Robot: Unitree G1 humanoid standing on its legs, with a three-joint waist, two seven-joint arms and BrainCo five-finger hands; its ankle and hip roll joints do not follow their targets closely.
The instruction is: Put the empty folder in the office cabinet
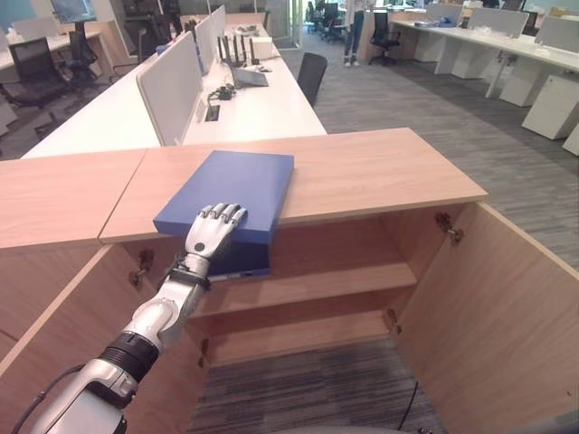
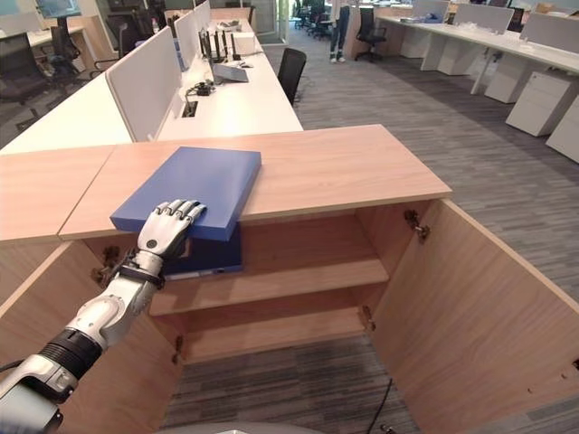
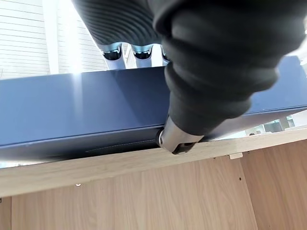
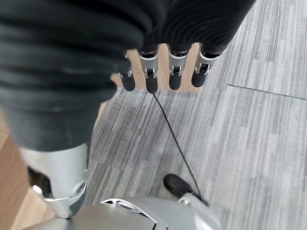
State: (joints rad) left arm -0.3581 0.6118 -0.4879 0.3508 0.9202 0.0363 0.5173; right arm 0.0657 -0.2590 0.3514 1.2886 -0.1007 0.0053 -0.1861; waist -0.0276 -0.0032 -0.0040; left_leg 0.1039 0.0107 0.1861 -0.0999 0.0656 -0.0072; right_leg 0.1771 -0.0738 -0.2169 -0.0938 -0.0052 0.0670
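Folder lies flat on the cabinet top, its near end jutting past the front edge over the open cabinet's shelf, with my left hand at its 6 o'clock end, fingers laid over the cover and thumb beneath, clamping that overhang. It looks stiff, light and smooth, likely to slip, so I judge this near edge the right hold. My right hand hangs slack and spread over the carpet

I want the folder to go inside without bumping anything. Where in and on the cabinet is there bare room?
The left hand grips the blue folder, which overhangs the cabinet top; right of it the top is bare to the end. Inside, the upper shelf is bare from the folder's hanging edge to the right door. It is crowded only at the left by another, darker folder.
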